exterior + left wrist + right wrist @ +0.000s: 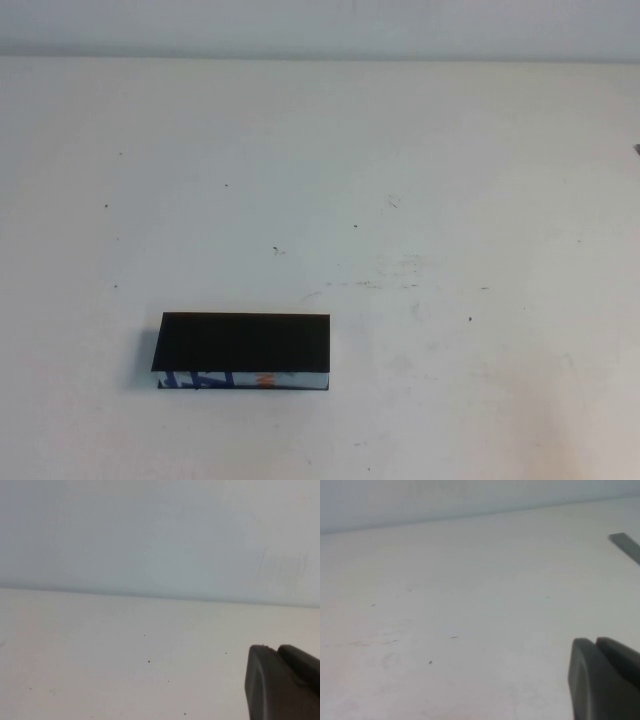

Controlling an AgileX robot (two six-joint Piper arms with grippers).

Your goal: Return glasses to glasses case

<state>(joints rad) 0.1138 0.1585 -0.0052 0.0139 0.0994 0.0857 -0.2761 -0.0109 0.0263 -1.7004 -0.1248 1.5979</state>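
**Case shut on bench, glasses nowhere in sight**

White bench (pixel 420 180), lightly speckled, backed by pale wall along far edge. Glasses case (pixel 244 350) lying flat toward near-left part of bench, black lid down, white front edge with blue and orange print facing robot. No glasses visible in any view; possibly inside already, cannot confirm with lid closed.

Left end effector (pixel 285 685) seen only in its wrist view as dark finger tips at frame corner, above bare bench, holding nothing visible; opening cannot be told. Right end effector (pixel 605 680) likewise only in its own wrist view, over bare bench, nothing visible in grasp; opening cannot be told. Neither arm in high view, so both judged pulled back off the working area.

Progress judgement: either finished with glasses stowed, or not begun with glasses out of frame. Closed lid and withdrawn arms favour finished.

Room: wide open bench right of and beyond case. Case near front edge, less margin there.
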